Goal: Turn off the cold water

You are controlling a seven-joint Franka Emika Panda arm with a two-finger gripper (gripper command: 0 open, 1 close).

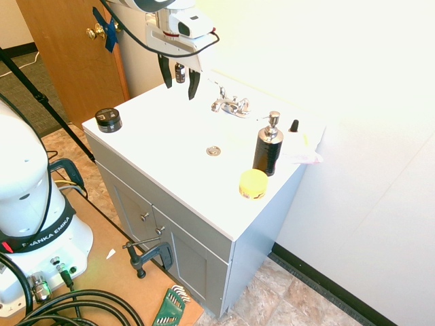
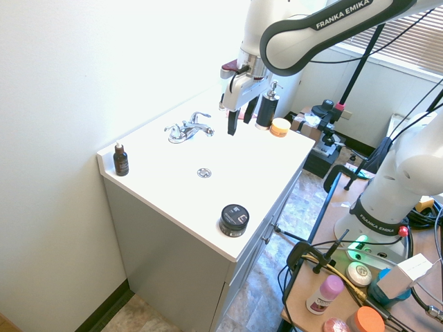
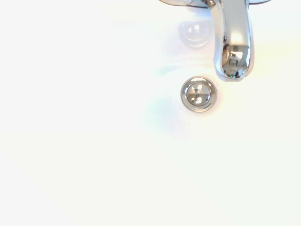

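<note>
Cold-water chrome lever handle (image 2: 201,115) lower than the jaws and to their wall side, apart from them, chrome spout (image 3: 234,44) beside it, jaws of the gripper (image 2: 241,127) parted with nothing between, drain (image 1: 213,151) lower than them, black soap pump (image 1: 268,146) apart from them.

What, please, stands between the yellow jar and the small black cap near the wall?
The dark soap pump stands between the yellow jar and the black cap, as the first exterior view shows.
</note>
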